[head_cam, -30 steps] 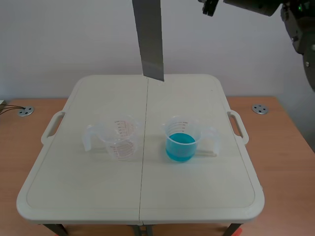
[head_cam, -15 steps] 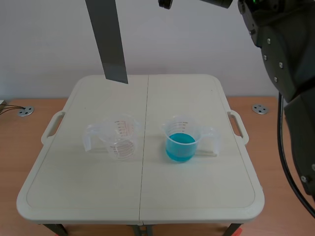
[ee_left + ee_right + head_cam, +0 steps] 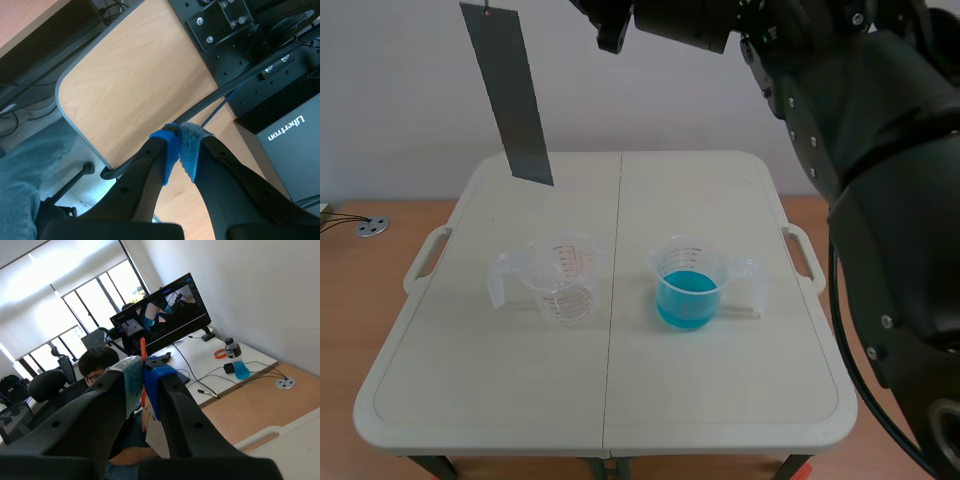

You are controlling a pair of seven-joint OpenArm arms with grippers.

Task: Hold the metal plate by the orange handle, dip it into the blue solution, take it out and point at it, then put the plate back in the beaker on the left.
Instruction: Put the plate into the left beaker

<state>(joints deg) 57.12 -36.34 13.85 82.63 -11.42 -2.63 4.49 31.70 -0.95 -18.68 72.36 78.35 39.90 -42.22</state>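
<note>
— Where is the metal plate (image 3: 510, 100), measured from the empty beaker (image 3: 563, 280)?

— High above it, behind it and a little to its left. It hangs tilted in the air, with its lower end well clear of the beaker's rim.

— What holds it?

— The right gripper (image 3: 142, 375). Its pads are pressed together on the orange handle (image 3: 143, 352). The right arm (image 3: 840, 110) stands raised, to the beaker's right.

— And the other vessel?

— The beaker of blue solution (image 3: 688, 290) stands to the right of the empty one, apart from it. Both are upright on the table (image 3: 620, 400).

— The left gripper (image 3: 180, 150)?

— Its fingers are closed, pads meeting on nothing. I cannot tell where it is from the beaker.
</note>
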